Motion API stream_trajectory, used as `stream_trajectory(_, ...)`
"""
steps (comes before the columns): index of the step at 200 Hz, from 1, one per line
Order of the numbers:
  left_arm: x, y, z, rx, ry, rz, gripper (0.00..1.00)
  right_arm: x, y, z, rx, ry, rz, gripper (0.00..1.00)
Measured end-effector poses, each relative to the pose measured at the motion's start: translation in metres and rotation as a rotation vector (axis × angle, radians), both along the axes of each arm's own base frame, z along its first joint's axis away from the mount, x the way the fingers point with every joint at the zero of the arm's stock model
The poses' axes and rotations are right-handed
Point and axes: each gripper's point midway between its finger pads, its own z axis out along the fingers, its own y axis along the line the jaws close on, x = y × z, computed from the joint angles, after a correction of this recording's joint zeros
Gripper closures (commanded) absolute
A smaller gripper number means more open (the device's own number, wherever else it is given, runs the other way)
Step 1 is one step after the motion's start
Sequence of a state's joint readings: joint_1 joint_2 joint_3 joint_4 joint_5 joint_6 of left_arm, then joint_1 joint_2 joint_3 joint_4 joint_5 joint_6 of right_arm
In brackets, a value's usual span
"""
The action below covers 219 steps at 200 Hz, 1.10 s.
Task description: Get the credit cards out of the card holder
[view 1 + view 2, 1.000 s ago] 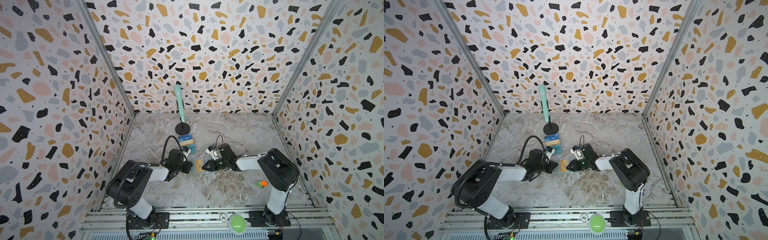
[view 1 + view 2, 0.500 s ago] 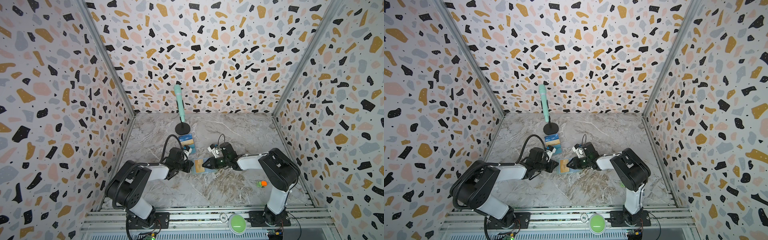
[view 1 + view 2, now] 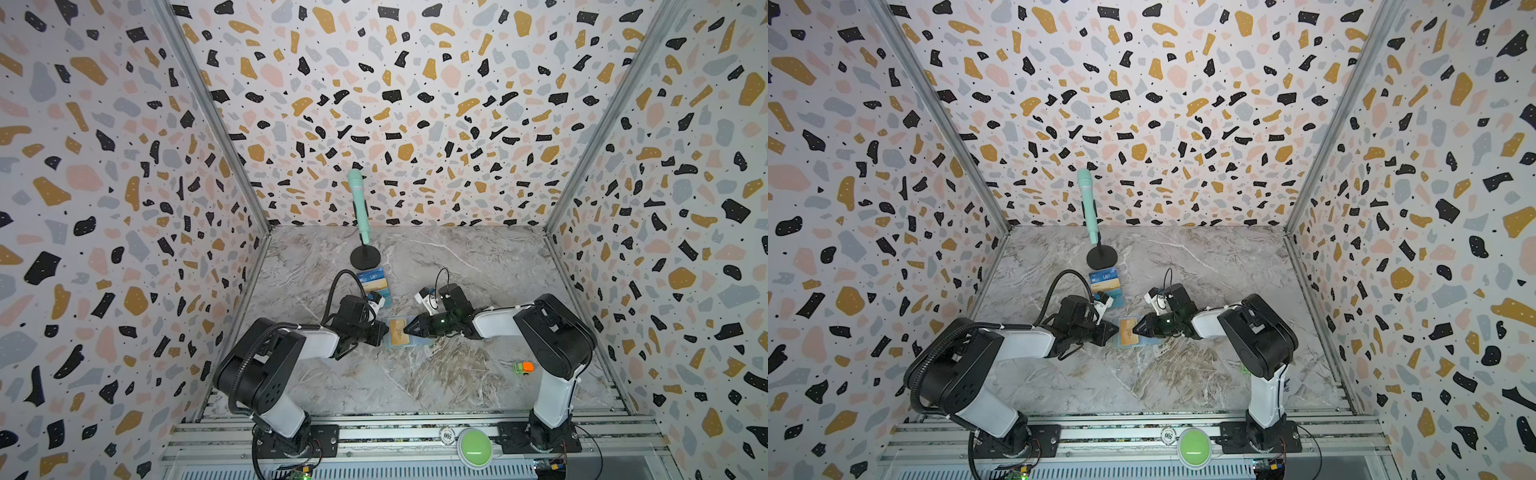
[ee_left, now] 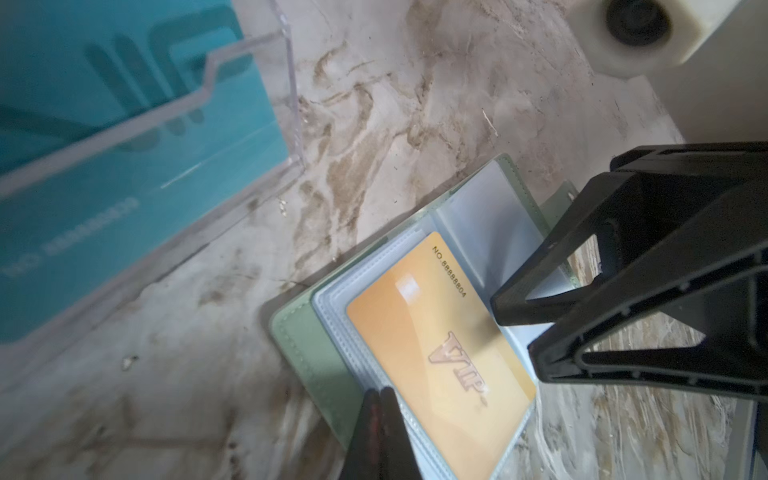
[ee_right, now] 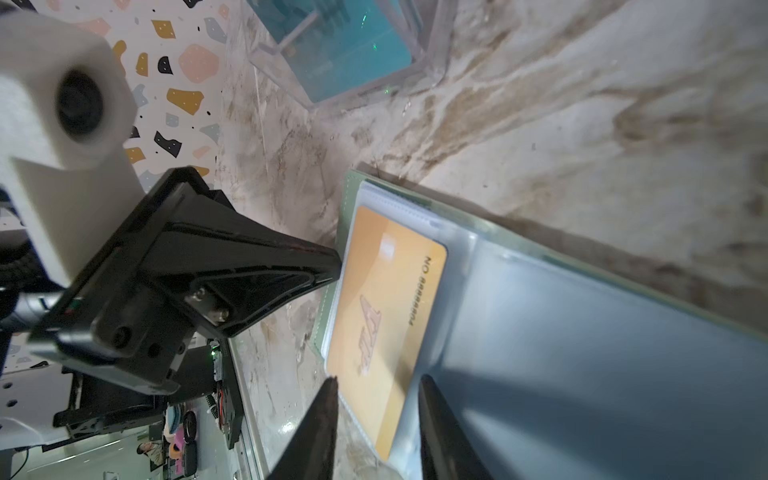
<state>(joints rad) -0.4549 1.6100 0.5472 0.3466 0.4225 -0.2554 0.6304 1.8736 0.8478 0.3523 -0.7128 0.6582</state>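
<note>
Just now, over the tabletop [image 3: 457, 382], the right hand [image 5: 376, 382] has edged inward with jaws parted slightly wider, grasping nothing, while the clenched left hand [image 4: 378, 397] pins the open card holder [image 4: 299, 332] between them; the pull looks near. Its gold card [image 4: 436, 353], still sleeved beneath the right hand, lies lengthwise toward the back wall.

A mint-green card holder [image 5: 582, 353] lies spread flat on the marble table [image 5: 602, 116], its pale blue sleeve pages showing. A golden card [image 5: 386, 307] with raised lettering sits in one sleeve. The right gripper [image 5: 378, 380] has its two dark fingertips apart over one short end of the card. The left gripper [image 5: 334, 257], tips pressed together, meets the holder's edge. A clear stand [image 5: 434, 45] holding a teal card [image 5: 353, 54] stands nearby.
</note>
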Motion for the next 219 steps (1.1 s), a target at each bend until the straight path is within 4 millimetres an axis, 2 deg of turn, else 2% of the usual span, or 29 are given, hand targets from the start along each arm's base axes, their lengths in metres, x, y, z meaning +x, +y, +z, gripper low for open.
stream_trajectory(111, 0.001, 0.0, -0.001, -0.003, -0.014, 0.002, 1.0, 0.0, 0.004, 0.001, 0.017, 0.022, 0.014, 0.67)
stream_trajectory(219, -0.008, 0.005, -0.003, -0.005, -0.02, 0.003, 1.0, -0.001, 0.01, 0.009, 0.116, 0.101, 0.038, 0.69)
